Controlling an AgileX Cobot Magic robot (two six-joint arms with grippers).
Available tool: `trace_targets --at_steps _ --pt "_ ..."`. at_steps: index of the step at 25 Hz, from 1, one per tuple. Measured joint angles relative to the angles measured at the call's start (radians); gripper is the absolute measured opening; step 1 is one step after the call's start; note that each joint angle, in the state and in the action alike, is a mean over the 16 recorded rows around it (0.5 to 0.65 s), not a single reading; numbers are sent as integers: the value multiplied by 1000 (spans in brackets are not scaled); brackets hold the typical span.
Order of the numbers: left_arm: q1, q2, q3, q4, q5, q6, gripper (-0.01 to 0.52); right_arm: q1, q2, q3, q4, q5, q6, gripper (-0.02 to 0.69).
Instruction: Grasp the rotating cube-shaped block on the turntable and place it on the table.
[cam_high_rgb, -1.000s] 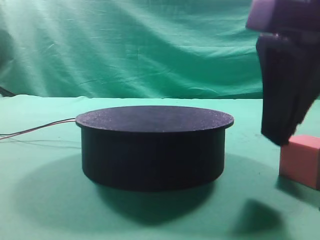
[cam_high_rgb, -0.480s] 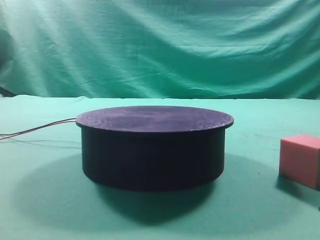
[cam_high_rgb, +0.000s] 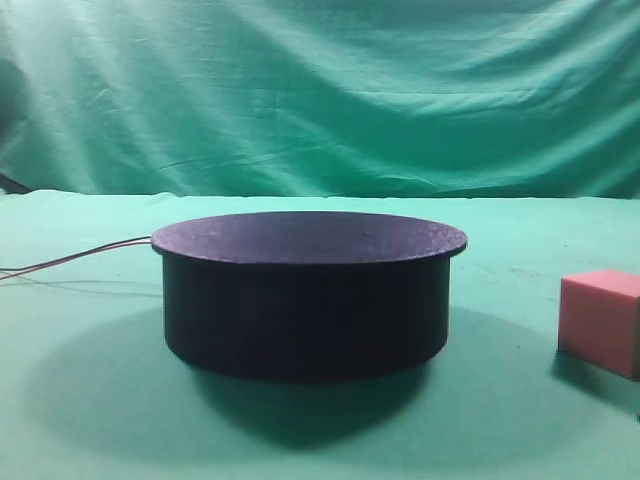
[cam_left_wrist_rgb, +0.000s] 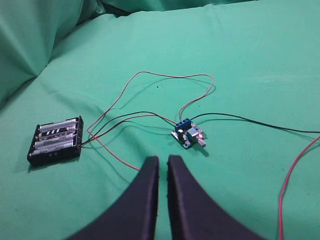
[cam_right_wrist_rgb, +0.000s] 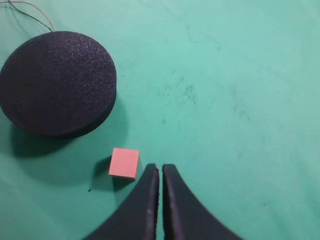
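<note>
The cube-shaped block (cam_right_wrist_rgb: 124, 163) already sits on the green table (cam_right_wrist_rgb: 240, 90), just beside the turntable (cam_right_wrist_rgb: 57, 82) and off its top, while the right tool (cam_right_wrist_rgb: 160, 172) hangs clenched and empty above, so placing looks done and only withdrawal seems called for.

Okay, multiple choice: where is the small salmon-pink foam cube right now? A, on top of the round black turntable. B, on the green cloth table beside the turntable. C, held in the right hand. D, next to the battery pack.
B: the small salmon-pink foam cube rests on the green cloth table, apart from the round black turntable, and the shut right hand holds nothing.
</note>
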Motion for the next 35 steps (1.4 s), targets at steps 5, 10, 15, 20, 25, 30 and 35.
trace_targets --at_steps 5,10,15,20,25,30,35 --pt "0 0 0 0 0 0 0 -111 -86 87 -20 -147 -67 0" --pt "0 0 0 0 0 0 0 -273 -241 237 -26 -332 -85 0" --pt "0 0 0 0 0 0 0 -443 -446 425 -13 -498 -87 0" --pt "0 0 0 0 0 0 0 -557 -624 578 10 -584 -86 0" --pt "0 0 0 0 0 0 0 -616 -737 667 39 -585 -85 0" --pt "0 0 0 0 0 0 0 -638 -775 701 65 -557 -88 0" --pt "0 0 0 0 0 0 0 -639 -777 704 80 -523 -91 0"
